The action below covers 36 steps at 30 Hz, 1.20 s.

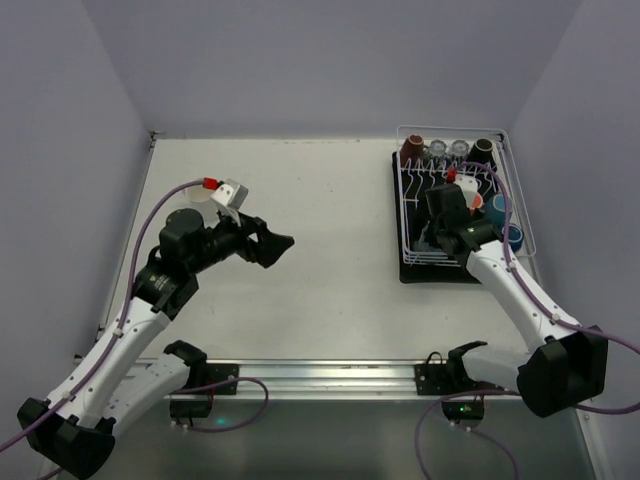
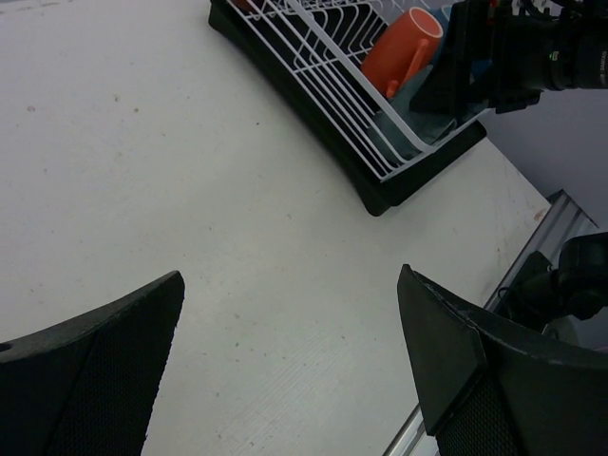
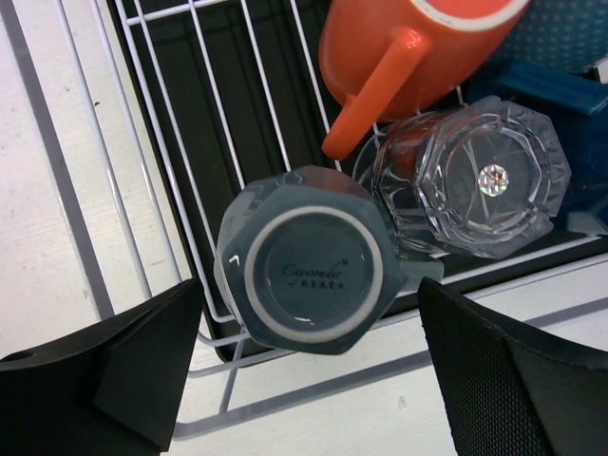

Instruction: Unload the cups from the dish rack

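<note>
The rack [image 1: 403, 215], white wire on a black tray [image 1: 440, 272], stands at the right side of the table [image 1: 320, 200]. Four cups line its far end: a brown cup [image 1: 411, 150], two far glasses [image 1: 437, 150] [image 1: 459, 148] and a dark cup [image 1: 483, 150]. A blue cup [image 1: 514, 238] sits at the right rim. The right arm covers the near half of the rack in the top view. The right wrist view shows what lies there: a grey mug [image 3: 309, 275], base up, at the near corner; a clear glass [image 3: 475, 180], also base up, touching it; and an orange mug [image 3: 408, 38], tilted and cut off by the top edge. Blue shapes at the right edge cannot be identified. The right gripper [image 3: 309, 366] hangs over the grey mug, jaws wide apart, touching nothing. The left gripper [image 1: 280, 243] is over bare table, well apart from the rack, jaws also spread and holding nothing. Its wrist view shows one rack corner only.
</note>
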{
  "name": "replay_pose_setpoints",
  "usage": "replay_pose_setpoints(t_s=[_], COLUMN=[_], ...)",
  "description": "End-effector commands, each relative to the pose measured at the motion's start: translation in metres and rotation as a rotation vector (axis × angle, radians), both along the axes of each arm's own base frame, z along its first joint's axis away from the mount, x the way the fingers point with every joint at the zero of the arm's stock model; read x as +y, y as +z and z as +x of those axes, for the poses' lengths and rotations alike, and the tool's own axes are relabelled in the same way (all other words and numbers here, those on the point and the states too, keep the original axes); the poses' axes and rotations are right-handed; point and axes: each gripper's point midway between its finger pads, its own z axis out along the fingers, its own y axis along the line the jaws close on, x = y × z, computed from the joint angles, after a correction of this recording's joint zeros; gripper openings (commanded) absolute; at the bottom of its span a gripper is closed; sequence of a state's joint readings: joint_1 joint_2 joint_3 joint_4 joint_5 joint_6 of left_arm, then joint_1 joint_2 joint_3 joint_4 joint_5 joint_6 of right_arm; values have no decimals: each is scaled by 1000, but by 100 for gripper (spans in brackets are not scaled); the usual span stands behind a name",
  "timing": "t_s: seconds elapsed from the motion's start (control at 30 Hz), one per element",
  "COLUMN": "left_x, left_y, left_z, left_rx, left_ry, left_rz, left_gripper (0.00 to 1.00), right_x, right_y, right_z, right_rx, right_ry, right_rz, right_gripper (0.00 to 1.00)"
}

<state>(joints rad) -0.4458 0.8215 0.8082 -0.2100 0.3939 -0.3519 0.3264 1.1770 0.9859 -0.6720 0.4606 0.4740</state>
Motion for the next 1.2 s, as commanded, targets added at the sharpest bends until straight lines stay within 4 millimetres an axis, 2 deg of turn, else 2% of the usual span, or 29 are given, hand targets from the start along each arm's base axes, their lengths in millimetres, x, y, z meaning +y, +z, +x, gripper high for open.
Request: replay_pose_setpoints(t_s=[0.0,0.17,0.33,0.43,0.5,0.57,0.63,0.7,0.87,0.9,0.93,1.17], left_x=[0,0,3,5,5,4,2,-2,-22,-28,-33,-66], left_y=[-14,-31,-33,-32,-34,-34,-35,-32,-20,-10,-9,33], left_z=[-2,3,2,1,1,0,-1,-2,-15,-16,-21,-29], left_rx=[-17,11,12,5,8,12,28,43,96,88,99,60], left_ry=[-23,-23,-11,-2,0,-3,-15,-27,-133,-156,-193,-303], left_rz=[42,78,80,80,80,75,64,37,-73,-124,-147,-325], left_gripper=[97,97,96,97,96,96,96,96,95,95,94,88], right_x=[2,7,10,9,5,4,4,3,9,10,12,19], right_y=[16,4,1,-3,-1,3,13,22,74,82,97,140], right_z=[18,23,28,31,33,33,34,35,37,36,34,17], right_rx=[-53,-25,-27,-15,-18,-28,-58,-92,-279,-310,-359,-491], right_ry=[0,9,24,28,23,25,21,22,41,44,59,95], right_rz=[-1,8,19,6,-11,-18,-13,-8,67,81,109,206], right_gripper=[96,94,90,70,51,45,26,25,21,19,18,17])
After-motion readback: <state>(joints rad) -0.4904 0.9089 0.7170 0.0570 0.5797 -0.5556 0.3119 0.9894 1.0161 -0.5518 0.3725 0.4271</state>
